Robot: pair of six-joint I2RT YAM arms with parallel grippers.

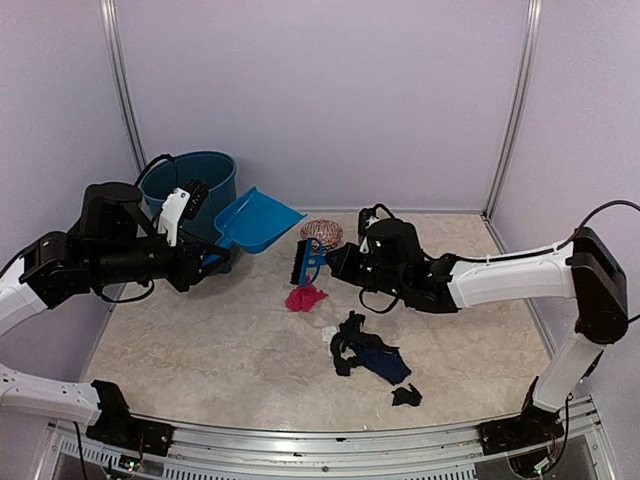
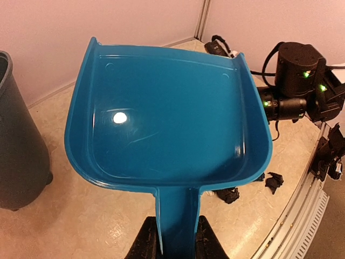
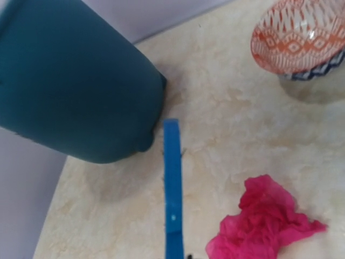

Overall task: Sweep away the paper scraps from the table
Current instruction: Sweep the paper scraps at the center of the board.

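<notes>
So the left claw [image 2: 176, 238] is clamped tight on the handle of the blue dustpan [image 2: 167, 118], one finger on each side, holding it up off the table [image 1: 200, 350] just beside the teal bin [image 1: 190, 180] in the far left corner. The right claw [image 1: 335, 262] is closed all the way on the little blue brush [image 1: 305, 262], bristles hanging just above the pink wad [image 1: 305, 297], which sits about mid-table, a bit toward the far edge. The rest of the paper scraps [image 1: 365, 355], a black and navy heap, lie right of centre nearer the near edge, with one black bit [image 1: 406, 396] apart from it, closer still to that edge. A patterned bowl [image 1: 321, 232] sits by the far edge.
</notes>
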